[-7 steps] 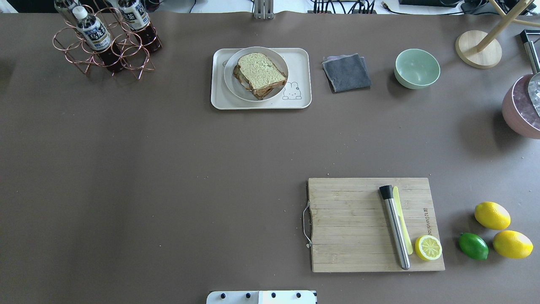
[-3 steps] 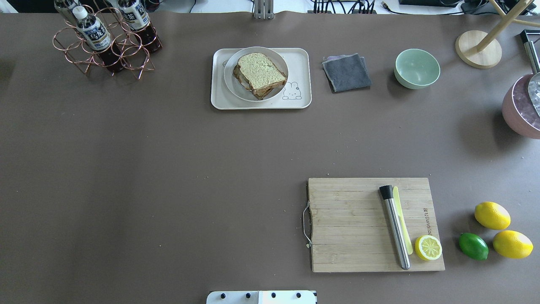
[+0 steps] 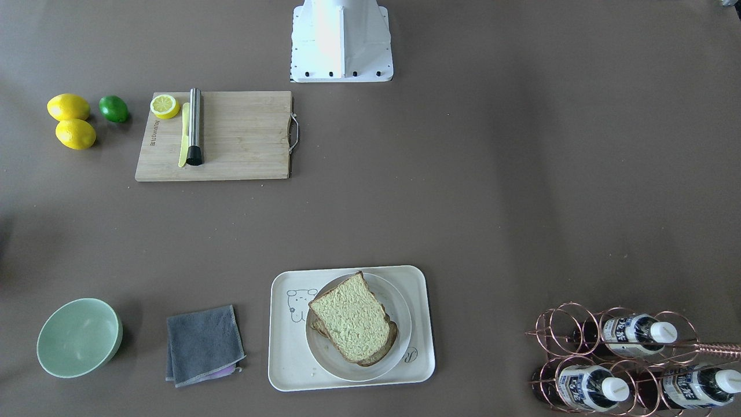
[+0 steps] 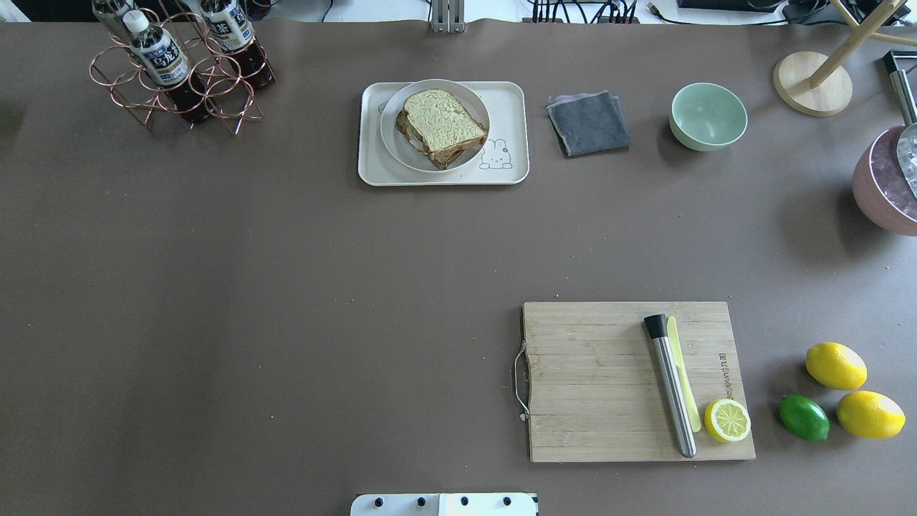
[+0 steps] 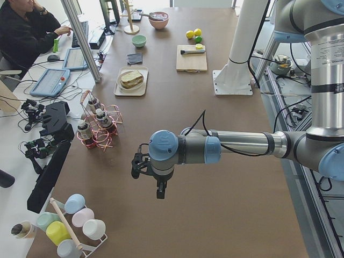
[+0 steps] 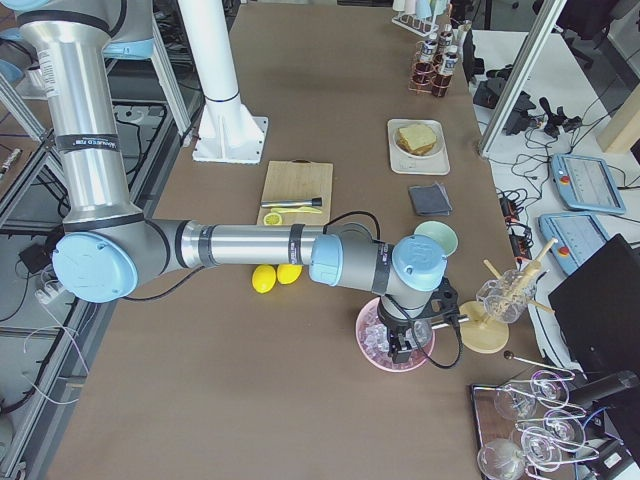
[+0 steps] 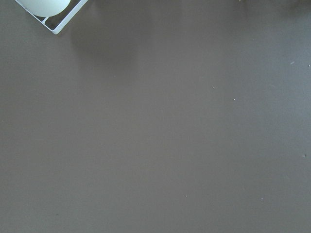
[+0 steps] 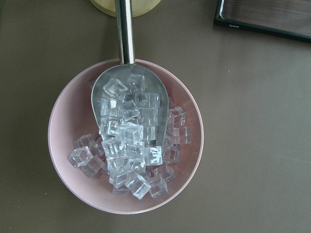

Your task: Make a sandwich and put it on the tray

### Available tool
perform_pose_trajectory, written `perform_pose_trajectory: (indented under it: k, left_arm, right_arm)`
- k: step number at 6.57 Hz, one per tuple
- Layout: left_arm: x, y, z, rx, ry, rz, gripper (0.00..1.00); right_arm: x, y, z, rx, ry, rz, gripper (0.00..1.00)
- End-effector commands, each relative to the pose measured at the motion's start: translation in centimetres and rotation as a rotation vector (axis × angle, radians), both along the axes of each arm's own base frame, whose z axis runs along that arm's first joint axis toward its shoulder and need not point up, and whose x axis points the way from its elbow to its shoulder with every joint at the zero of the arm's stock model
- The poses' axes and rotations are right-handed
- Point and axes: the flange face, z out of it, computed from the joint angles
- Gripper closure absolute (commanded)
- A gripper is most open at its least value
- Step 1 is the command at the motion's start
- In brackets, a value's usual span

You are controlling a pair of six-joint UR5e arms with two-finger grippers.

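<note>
At the table's left end, the left gripper (image 5: 137, 165) hangs above the bare brown tabletop (image 4: 286, 287), beyond a copper wire rack holding dark bottles (image 4: 175, 79). Only the side view shows it, so I cannot tell how its fingers stand. At the far edge, slightly left of centre, sits the cream-white rounded-rectangle plastic tray with a bear drawing (image 4: 510, 107). A round white plate (image 4: 388, 132) rests on it, carrying the sandwich of two stacked brown-crusted, pale greenish bread slices (image 4: 438, 125). To the tray's right lie a folded grey cloth (image 4: 589, 123) and then a pale green bowl (image 4: 708, 116). Nearer, right of centre, a wooden cutting board (image 4: 587, 387) bears a steel cylinder with a black tip (image 4: 672, 390) and a lemon half (image 4: 727, 420). A green lime (image 4: 804, 418) and two whole lemons (image 4: 835, 365) lie just to its right. At the right end the right gripper (image 6: 402, 345) hovers over a pink bowl (image 8: 63, 145) of clear ice cubes with a metal scoop (image 8: 125, 29). Its fingers cannot be judged either.
</note>
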Motion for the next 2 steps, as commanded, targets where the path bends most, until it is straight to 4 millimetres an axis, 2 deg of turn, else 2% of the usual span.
perform_pose_trajectory:
  k: [1,2]
  left_arm:
    - [-0.02,-0.11,-0.14,0.015,-0.003,-0.001,0.02]
    - [-0.02,-0.1,-0.05,0.012,-0.002,-0.001,0.02]
  right_arm:
    - [0.05,-0.11,-0.13,0.003,0.006,0.0,0.0]
    - [0.07,-0.18,-0.21,0.003,0.008,0.0,0.0]
